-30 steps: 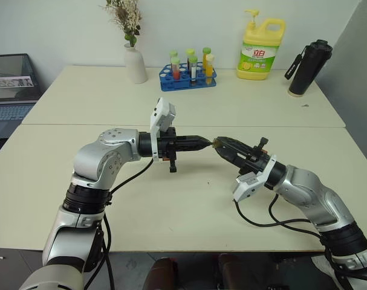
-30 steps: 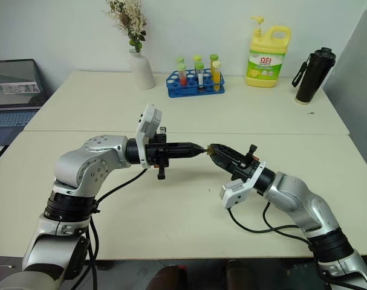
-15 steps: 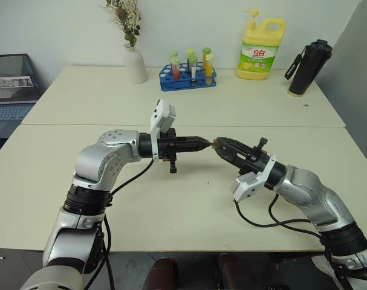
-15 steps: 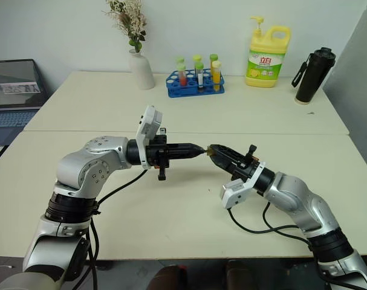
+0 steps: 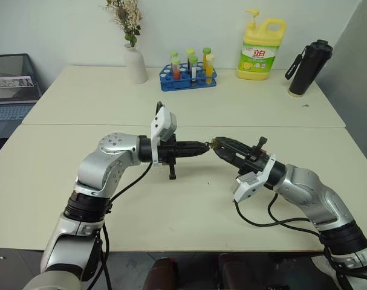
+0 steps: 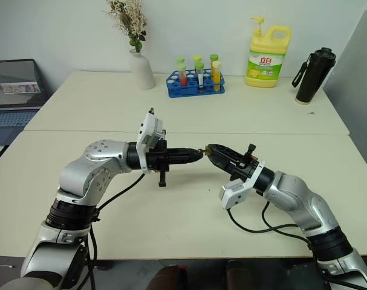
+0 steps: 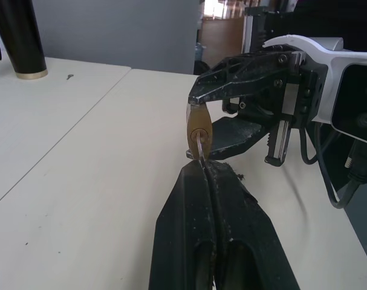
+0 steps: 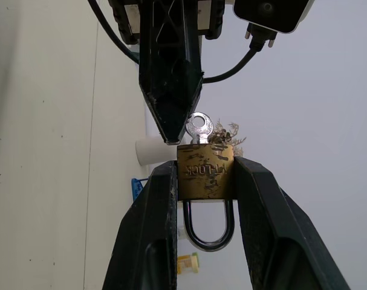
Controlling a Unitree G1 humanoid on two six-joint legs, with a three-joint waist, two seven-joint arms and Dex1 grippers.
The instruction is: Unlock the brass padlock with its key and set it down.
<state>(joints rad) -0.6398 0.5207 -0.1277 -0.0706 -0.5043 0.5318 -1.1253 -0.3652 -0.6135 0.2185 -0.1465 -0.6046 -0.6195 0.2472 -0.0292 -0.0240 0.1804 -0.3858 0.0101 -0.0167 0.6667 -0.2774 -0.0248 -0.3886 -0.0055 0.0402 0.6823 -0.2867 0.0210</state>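
Observation:
The small brass padlock (image 8: pixel 205 171) hangs in mid-air above the table, pinched on both sides by my right gripper (image 8: pixel 205 176), which is shut on it. Both legs of its silvery shackle (image 8: pixel 207 232) run into the body. The key (image 8: pixel 200 128) sits in the keyhole, and its round head shows beside the left fingertips (image 8: pixel 171 115). In the left wrist view the key's blade (image 7: pixel 199 148) runs from my shut left gripper (image 7: pixel 204 168) into the padlock (image 7: pixel 199 125). Seen from the head, the left gripper (image 5: pixel 205 145) and right gripper (image 5: pixel 218 144) meet tip to tip over the near table.
Along the far table stand a white vase with dried flowers (image 5: pixel 135 63), a blue test-tube rack (image 5: pixel 188 75), a yellow detergent bottle (image 5: pixel 260 42) and a black flask (image 5: pixel 307 66). A laptop (image 5: pixel 11 84) sits at the far left. A seam (image 5: pixel 274 126) divides the two tables.
My left wrist has rolled slightly about its own line while gripping the key, tilting its camera mount. Both hands have stayed in place, and the right gripper has not moved.

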